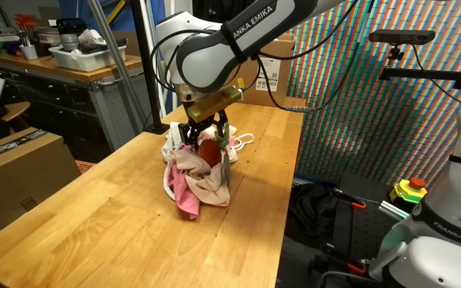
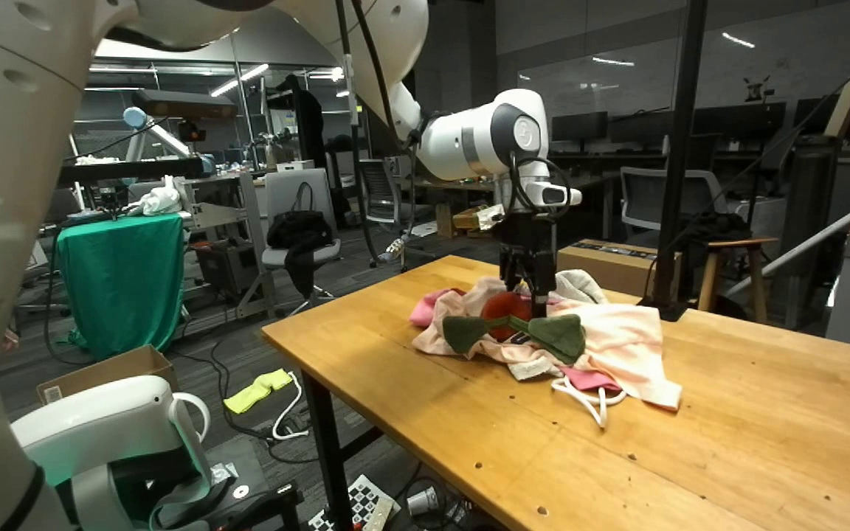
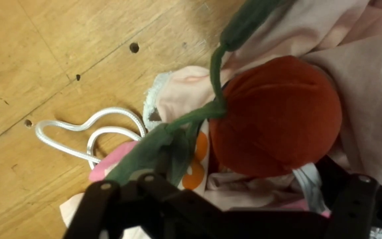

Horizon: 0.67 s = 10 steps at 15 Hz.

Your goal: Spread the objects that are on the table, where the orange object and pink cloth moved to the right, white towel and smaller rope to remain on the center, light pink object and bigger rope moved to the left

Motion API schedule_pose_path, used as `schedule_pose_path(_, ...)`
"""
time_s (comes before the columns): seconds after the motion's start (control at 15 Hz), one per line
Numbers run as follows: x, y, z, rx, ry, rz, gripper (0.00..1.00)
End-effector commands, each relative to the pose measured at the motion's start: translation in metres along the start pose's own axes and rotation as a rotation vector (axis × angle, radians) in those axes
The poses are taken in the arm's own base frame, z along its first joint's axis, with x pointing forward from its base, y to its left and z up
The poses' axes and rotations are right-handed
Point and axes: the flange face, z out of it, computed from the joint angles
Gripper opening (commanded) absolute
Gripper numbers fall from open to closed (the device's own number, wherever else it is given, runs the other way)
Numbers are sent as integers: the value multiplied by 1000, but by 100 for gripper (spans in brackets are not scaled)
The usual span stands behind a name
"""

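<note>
- Hardly begun, by my judgement: no piece is spread, and all that I can make out lies bunched in a heap (image 2: 543, 332) on the table (image 1: 94, 240).
- In an exterior view the orange object (image 1: 209, 153) sits on top; from it the light pink object (image 1: 206, 182) lies toward 6 o'clock, the pink cloth (image 1: 184, 192) at 7, what seems the bigger rope (image 1: 166, 182) at 8.
- In the wrist view the smaller rope (image 3: 78, 127) loops out at 9.
- I cannot surely single out the white towel.
- Left to do: both sideways sortings, with towel and smaller rope kept central.
- The gripper (image 1: 207, 135) has its fingers wide apart, down at the heap, nothing visibly clamped; in the wrist view the orange object is at 1 o'clock from the gap.
- The arm (image 1: 210, 56) stretches over from 1 o'clock, wrist bent, gripper pointing to 6.
</note>
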Motion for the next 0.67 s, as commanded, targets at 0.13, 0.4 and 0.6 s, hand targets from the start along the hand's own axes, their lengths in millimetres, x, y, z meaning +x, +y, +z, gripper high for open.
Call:
schedule_pose_path(0.13,2,4,-3,7,-24,30,74)
schedule_pose_path(0.4,5,10,1,16,-37,47,42)
schedule_pose_path(0.6,7,16,2,13,-48,61,20)
